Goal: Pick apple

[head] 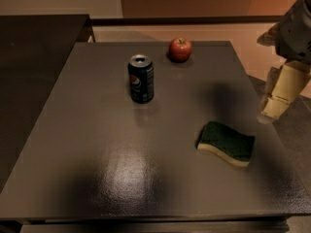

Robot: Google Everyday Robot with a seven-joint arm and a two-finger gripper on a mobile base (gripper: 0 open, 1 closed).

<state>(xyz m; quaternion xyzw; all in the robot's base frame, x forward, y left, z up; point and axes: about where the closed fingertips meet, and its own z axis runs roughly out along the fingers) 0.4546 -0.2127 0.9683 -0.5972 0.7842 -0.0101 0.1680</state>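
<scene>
Near the frame's top centre sits the apple [180, 49], probably firm, light and slick-skinned, so best squeezed across its widest middle. The gripper [278, 100] hangs at the right edge; it is spread fully open.

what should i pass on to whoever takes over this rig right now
Gripper: hovers by the right edge of the dark grey table, well apart from the small round red apple.
Apple: on the table near its far edge, beyond and to the right of the dark blue soda can.
Done: apple not yet grasped.
Left: reach, grasp, lift it.
</scene>
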